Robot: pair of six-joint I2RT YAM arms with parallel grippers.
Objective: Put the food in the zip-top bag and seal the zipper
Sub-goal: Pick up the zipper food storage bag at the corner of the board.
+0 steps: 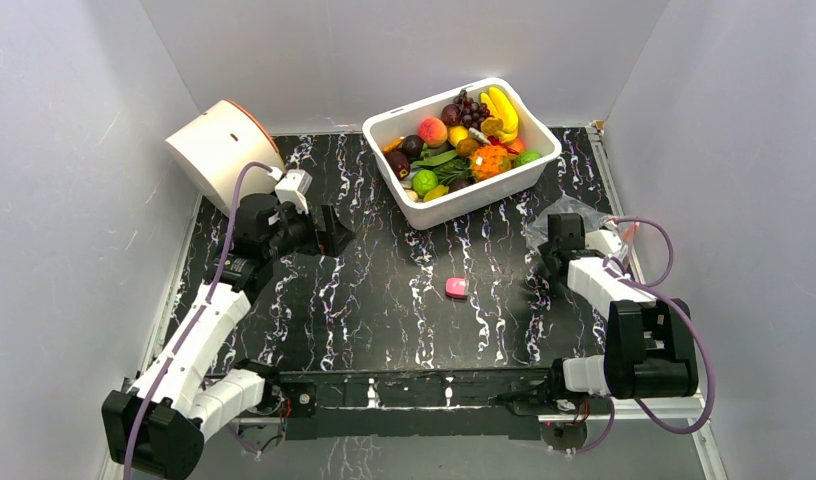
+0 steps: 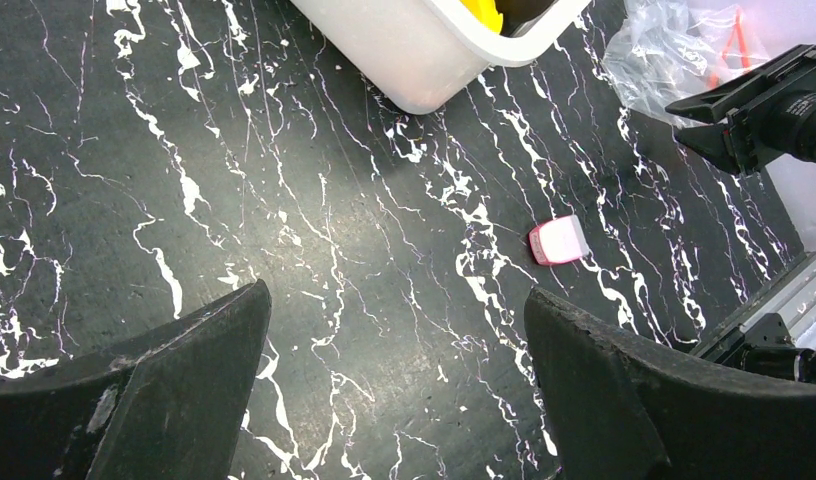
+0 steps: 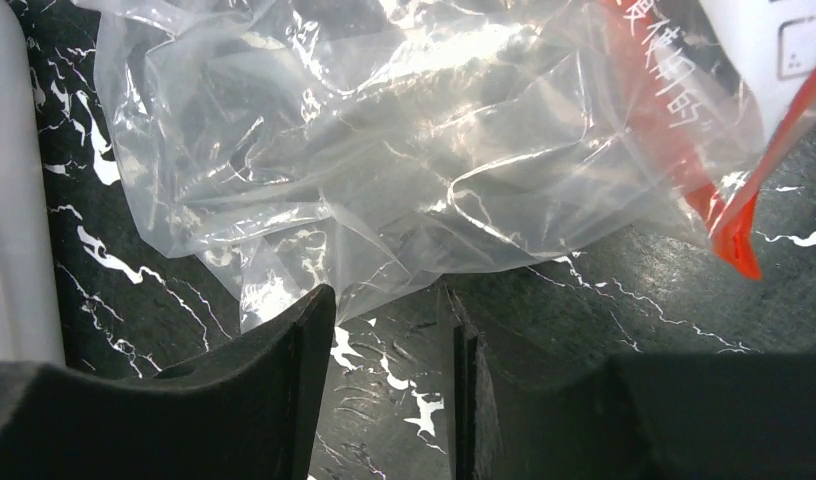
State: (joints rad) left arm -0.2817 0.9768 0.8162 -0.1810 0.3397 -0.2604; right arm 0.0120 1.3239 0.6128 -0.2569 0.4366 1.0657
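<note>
The food lies heaped in a white bin (image 1: 464, 195) at the back: an orange pineapple (image 1: 491, 161), a yellow banana bunch (image 1: 502, 108), a dark purple round fruit (image 1: 399, 163) and others. The clear zip-top bag (image 1: 576, 212) lies crumpled on the table right of the bin and fills the right wrist view (image 3: 384, 150), its red-orange zipper (image 3: 674, 120) at the right. My right gripper (image 3: 384, 300) is partly open, its tips at the bag's near edge, holding nothing. My left gripper (image 2: 396, 295) (image 1: 332, 235) is wide open and empty above bare table, left of the bin.
A small pink block (image 1: 456, 288) lies mid-table and also shows in the left wrist view (image 2: 558, 241). A white cylinder (image 1: 224, 150) leans at the back left corner. White walls enclose the black marbled table (image 1: 384, 300) on three sides.
</note>
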